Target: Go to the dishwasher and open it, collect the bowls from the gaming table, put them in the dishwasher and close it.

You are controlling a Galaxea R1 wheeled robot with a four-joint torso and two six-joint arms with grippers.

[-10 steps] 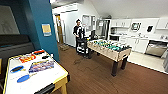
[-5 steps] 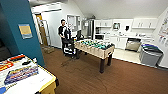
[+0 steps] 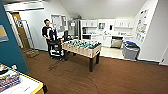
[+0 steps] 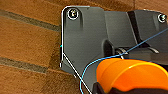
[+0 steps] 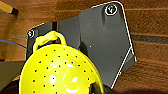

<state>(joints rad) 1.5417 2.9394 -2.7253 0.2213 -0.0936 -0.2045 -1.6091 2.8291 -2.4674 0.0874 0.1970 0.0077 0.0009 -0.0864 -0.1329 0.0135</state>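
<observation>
Brown wood-look floor (image 3: 112,75) runs wide & open from camera to the gaming table (image 3: 81,48); broad free strip to its right, all the way to the white wall.

Gaming table: green field, pale wood sides, dark legs, stands mid-room, corner-on to camera. Bowls on it: too small to tell.

Person (image 3: 47,32) in dark top stands w/ a dark control rig (image 3: 56,46) touching the table's far-left end; that side is tight.

Kitchen run along back wall: white cabinets, steel-grey dishwasher (image 3: 116,42) front set under the surface, well beyond the table. Grey bin (image 3: 130,51) w/ blue lid just beside it toward the right wall, narrowing the approach there.

Teal wall edge (image 3: 11,50) close on near left. Yellow-edged white surface (image 3: 27,86) at near-left corner, patterned box (image 3: 8,80) on it.

Left wrist view: orange bowl (image 4: 130,73) right up against left tool's mount, rim toward camera, thin blue cable (image 4: 100,65) looping over it; floor planks behind. Fingers not made out, can't tell grip state.

Right wrist view: yellow colander-type bowl (image 5: 60,72) w/ small holes & loop handle, close under right tool's plate; floor behind. Grip state: can't tell either.
</observation>
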